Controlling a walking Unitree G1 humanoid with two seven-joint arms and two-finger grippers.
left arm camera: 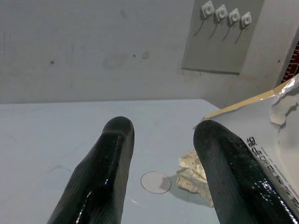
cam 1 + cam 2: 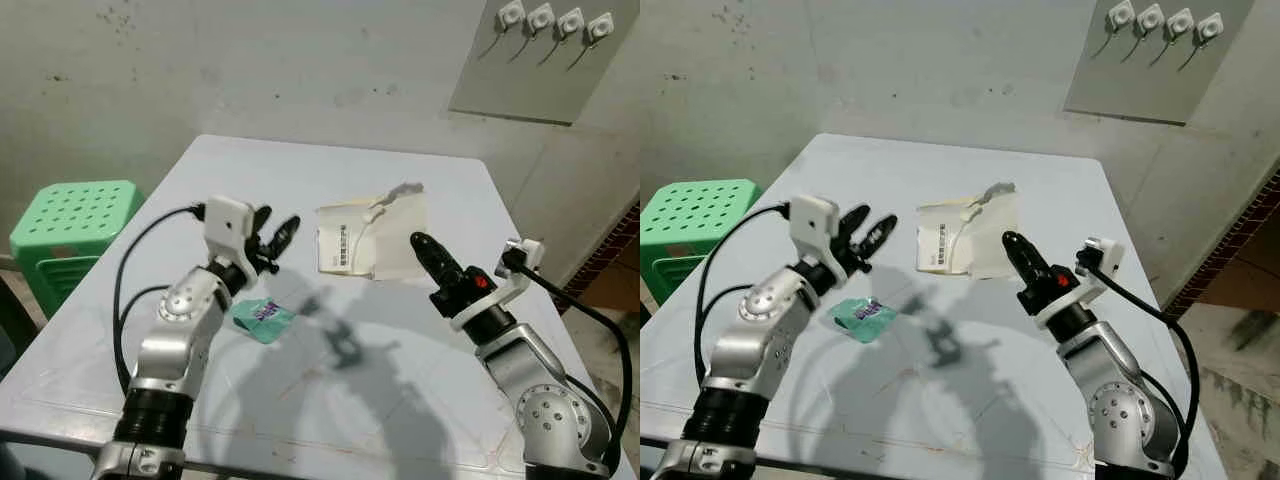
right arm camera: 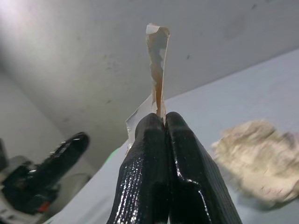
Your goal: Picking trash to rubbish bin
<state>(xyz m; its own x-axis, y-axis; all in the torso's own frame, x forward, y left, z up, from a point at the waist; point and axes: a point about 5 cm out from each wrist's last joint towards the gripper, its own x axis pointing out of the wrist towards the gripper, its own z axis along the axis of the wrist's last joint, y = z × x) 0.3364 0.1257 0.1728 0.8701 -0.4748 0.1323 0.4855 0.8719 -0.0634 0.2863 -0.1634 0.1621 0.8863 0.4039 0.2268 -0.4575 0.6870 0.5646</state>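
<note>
A: So, nearest first, what is lying by the left arm?

B: A green wrapper (image 2: 263,319) is resting flat on the table (image 2: 420,180), just beside the left forearm and untouched.

A: And the left gripper (image 2: 275,238)?

B: It is hovering above the table with its fingers (image 1: 100,177) spread apart and nothing between them, probably waiting for its turn at the wrapper.

A: The right gripper (image 2: 428,252)?

B: Its fingers (image 3: 161,154) are pressing tightly together on the edge of the torn envelope (image 2: 372,235), so one flap is sticking up past the tips. I think it is pinching the rim because flat paper offers no other hold.

A: Anything beyond?

B: A crumpled paper wad (image 3: 259,156) is lying near the envelope. A green stool (image 2: 70,225) is standing to the table's left.
</note>
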